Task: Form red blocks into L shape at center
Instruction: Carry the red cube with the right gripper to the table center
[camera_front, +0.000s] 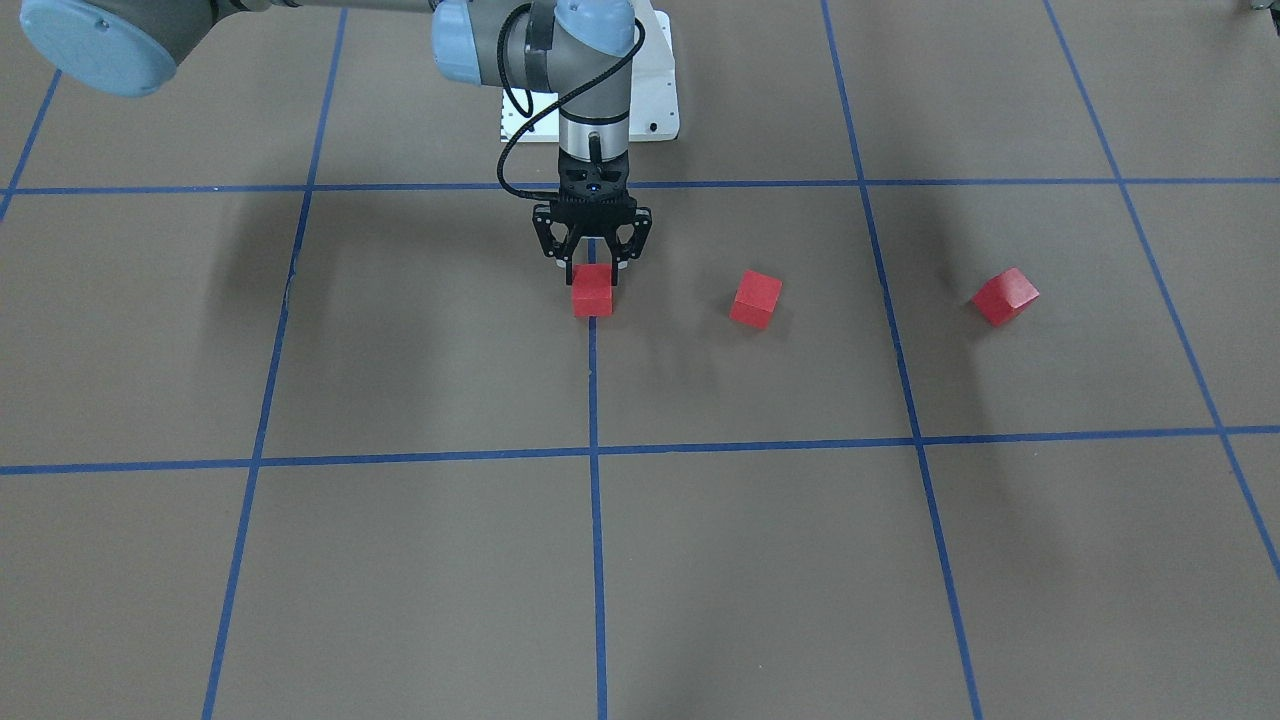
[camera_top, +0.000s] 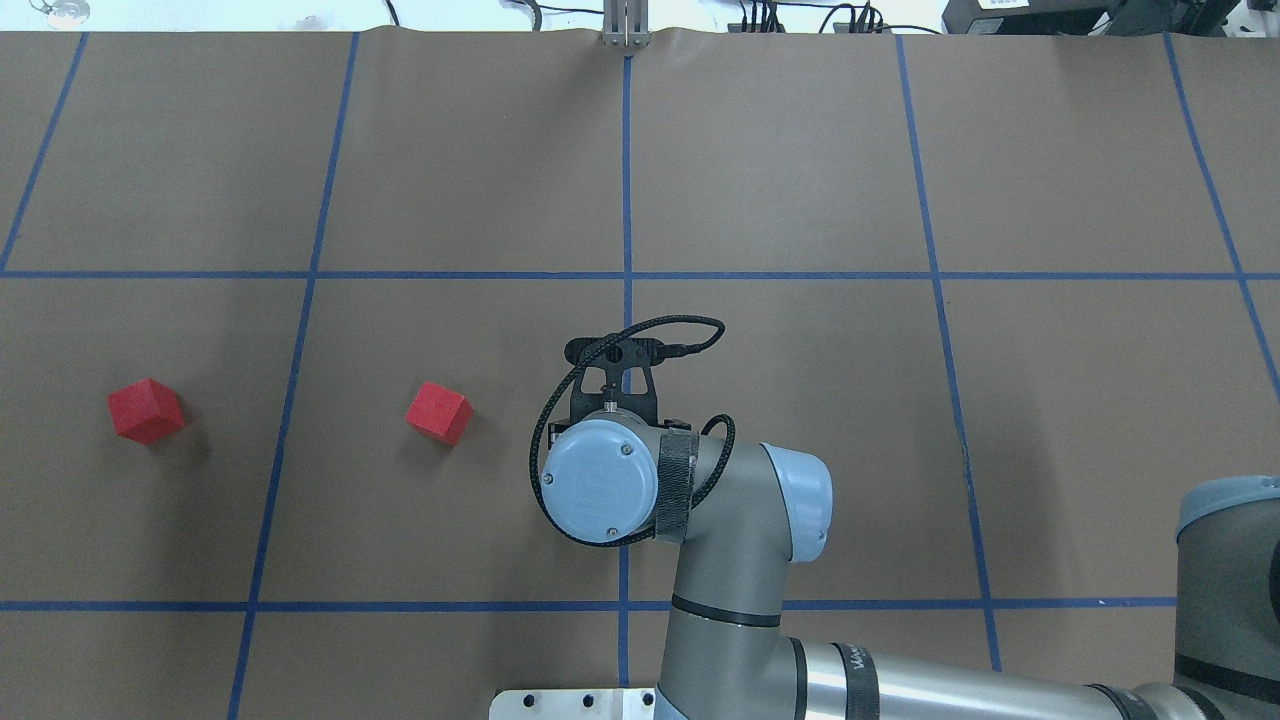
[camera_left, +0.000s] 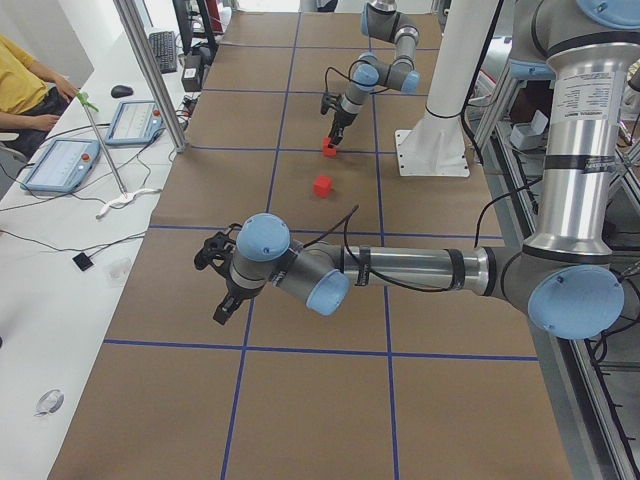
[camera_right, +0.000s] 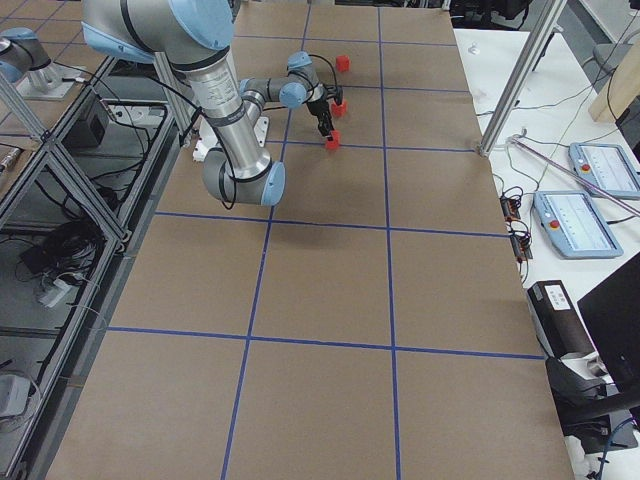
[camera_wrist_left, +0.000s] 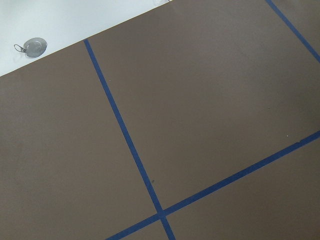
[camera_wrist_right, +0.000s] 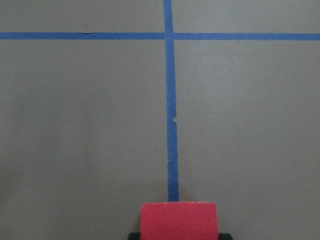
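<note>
Here the right claw (camera_front: 593, 266) is clenched on one red block (camera_front: 592, 292), right at the blue tape line (camera_front: 594, 380) in the counter's (camera_front: 400, 340) middle. A second red block (camera_front: 755, 298) and a third red block (camera_front: 1005, 296) lie apart from it and each other, toward the robot's left. The left claw (camera_left: 218, 285) hangs well away from them; I cannot tell whether it is clenched.

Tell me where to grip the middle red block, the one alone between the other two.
Come straight down from above and pinch two opposite side faces of the middle red block. It sits flat and alone, twisted off the grid lines, so turn the wrist to match its faces.
</note>
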